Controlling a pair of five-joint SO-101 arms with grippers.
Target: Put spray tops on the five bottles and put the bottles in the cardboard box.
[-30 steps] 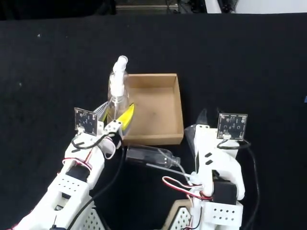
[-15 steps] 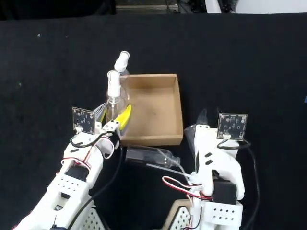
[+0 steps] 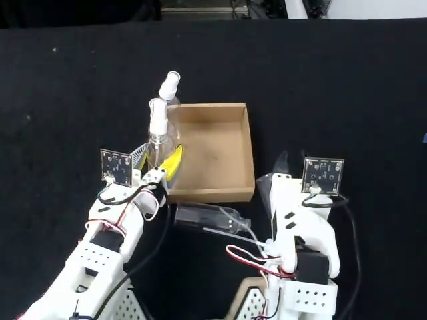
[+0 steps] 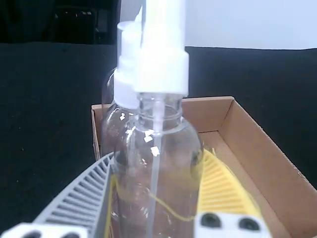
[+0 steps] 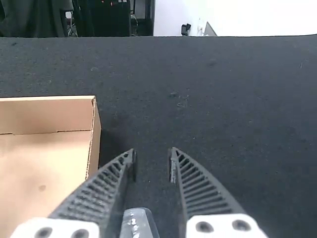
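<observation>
okay, left gripper (image 3: 160, 159) pinches the capped bottle (image 4: 156, 163) over the left side of the box (image 3: 213, 193), right gripper (image 5: 151, 158) slightly open and empty, so set the bottle down before releasing.

Left hand (image 3: 159, 157) clamped on bottle (image 3: 160, 135), arm stretched forward; right hand (image 5: 151, 158) fingers slightly parted.

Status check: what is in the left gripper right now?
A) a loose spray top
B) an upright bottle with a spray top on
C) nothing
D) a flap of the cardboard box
B: the left gripper is shut on a clear bottle that stands upright with a white spray top on its neck.
</observation>
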